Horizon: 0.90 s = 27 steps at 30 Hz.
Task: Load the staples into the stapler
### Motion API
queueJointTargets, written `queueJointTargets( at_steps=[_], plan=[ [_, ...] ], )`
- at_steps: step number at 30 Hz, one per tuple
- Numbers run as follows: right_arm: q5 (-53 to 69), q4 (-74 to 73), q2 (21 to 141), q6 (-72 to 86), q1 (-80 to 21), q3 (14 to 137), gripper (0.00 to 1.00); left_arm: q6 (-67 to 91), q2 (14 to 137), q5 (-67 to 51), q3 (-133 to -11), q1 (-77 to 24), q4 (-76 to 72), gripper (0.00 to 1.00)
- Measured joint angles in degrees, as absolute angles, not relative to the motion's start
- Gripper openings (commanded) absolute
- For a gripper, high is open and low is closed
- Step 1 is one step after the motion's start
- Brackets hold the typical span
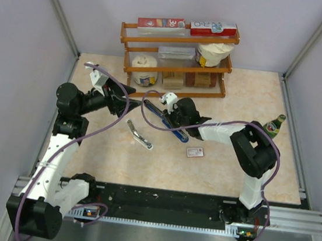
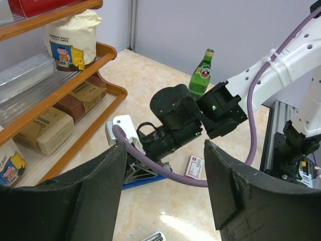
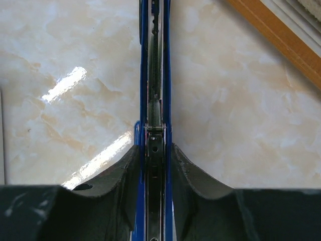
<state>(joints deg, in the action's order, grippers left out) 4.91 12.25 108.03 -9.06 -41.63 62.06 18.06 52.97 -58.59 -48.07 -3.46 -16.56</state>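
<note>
Letting go of the blue stapler (image 3: 154,75), the right hand (image 3: 154,150) is opening around it (metal channel exposed on top). The left hand (image 2: 164,150) hovers close by, jaws apart and empty. The red-and-white staples box (image 1: 194,152) lies flat on the surface (image 1: 219,174), near the stapler's end.

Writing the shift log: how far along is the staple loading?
Done: the right gripper is letting go of the blue stapler, its channel exposed. In hand: nothing more; the left gripper is open and empty. Left: the staple box lies on the table, not yet picked up.
</note>
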Motion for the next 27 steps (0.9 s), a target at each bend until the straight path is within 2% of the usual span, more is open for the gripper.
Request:
queueJointTargets(
  at_steps=[3,14,17,22,27],
  plan=[
    [5.3,12.29,108.07,-9.41,-41.63,62.11,0.43,17.96,52.97,-58.59,-48.07,-3.46,-16.34,0.67],
    [6.26,9.34,104.09,-12.62,-41.63,62.78,0.59,16.25,52.97,-59.02,-47.72,-3.44,-16.05,0.68],
    [7.64,5.96,98.32,-15.81,-41.34,62.61,0.63,14.52,52.97,-59.37,-47.7,-3.46,-14.9,0.7],
    [11.46,0.95,83.0,-22.52,-38.98,59.55,0.63,9.08,52.97,-59.72,-47.55,-4.21,-10.46,0.74],
    [16.73,-6.09,70.78,-30.96,-33.61,51.79,0.64,-0.73,53.25,-57.78,-47.66,-10.37,-1.67,0.76]
  ],
)
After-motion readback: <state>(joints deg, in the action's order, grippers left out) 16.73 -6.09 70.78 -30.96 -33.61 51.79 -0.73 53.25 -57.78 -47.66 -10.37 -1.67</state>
